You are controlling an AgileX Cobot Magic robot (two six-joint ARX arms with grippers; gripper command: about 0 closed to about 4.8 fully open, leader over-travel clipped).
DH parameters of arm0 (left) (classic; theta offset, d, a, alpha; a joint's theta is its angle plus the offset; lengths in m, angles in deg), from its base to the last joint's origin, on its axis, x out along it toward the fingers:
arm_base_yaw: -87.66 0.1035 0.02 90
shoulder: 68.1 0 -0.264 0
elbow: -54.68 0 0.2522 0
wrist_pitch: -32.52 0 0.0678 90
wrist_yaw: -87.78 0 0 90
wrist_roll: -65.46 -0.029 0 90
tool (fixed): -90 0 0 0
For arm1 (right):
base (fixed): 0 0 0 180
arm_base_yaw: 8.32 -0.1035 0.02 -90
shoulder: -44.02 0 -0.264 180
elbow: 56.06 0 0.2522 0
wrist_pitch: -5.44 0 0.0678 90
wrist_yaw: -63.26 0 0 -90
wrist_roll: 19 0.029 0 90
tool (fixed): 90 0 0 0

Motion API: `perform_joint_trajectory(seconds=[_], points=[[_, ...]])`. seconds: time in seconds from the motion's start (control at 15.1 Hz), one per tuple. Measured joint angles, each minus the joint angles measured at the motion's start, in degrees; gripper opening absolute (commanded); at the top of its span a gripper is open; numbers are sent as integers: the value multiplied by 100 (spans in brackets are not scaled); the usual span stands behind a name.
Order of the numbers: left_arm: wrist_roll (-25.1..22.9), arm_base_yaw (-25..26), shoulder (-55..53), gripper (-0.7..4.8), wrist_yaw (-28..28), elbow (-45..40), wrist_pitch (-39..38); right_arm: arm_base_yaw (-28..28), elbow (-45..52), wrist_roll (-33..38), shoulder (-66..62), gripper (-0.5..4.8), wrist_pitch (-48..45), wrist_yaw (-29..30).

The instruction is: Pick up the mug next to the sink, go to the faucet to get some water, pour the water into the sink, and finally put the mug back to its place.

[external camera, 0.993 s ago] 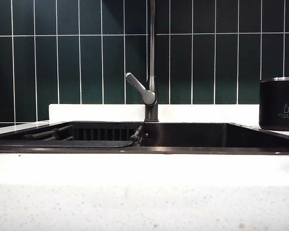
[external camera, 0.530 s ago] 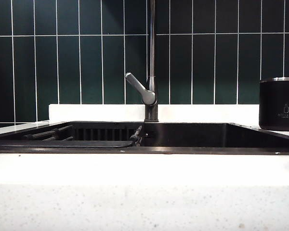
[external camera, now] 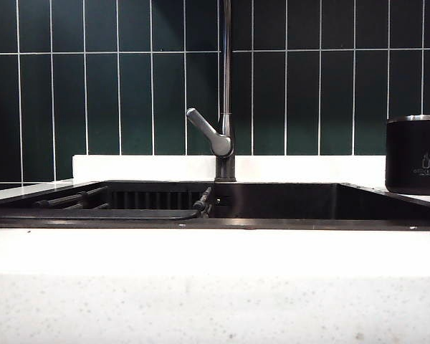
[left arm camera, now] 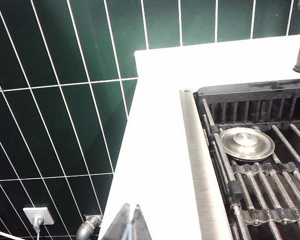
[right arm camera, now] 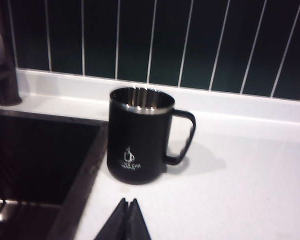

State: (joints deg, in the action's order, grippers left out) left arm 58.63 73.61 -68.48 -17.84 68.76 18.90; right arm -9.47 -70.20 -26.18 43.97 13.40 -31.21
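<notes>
likely the mug (right arm camera: 139, 137) is standing rigid and slick-sided, its handle (right arm camera: 182, 138) offering purchase; left gripper (left arm camera: 131, 223) and right gripper (right arm camera: 128, 220) are sitting pinched together, empty.

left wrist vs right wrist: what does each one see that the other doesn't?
Only the left wrist view: the slatted rack in the sink, a round metal drain cover, a wall outlet, and the shut left end effector over the counter's outer corner.

Only the right wrist view: the mug upright on the counter beside the sink, handle turned away from the basin, with the shut right end effector in front of it, apart.

Both: the faucet base, green tiles, white counter.
</notes>
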Motion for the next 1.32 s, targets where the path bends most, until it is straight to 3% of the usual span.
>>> perform_joint_trajectory(seconds=[0.26,1.32], points=[[0,0,0,-5,0,0,0,254,0,2,0,-1,-127,302],[0,2,0,-5,0,0,-2,258,0,2,0,-1,101,306]])
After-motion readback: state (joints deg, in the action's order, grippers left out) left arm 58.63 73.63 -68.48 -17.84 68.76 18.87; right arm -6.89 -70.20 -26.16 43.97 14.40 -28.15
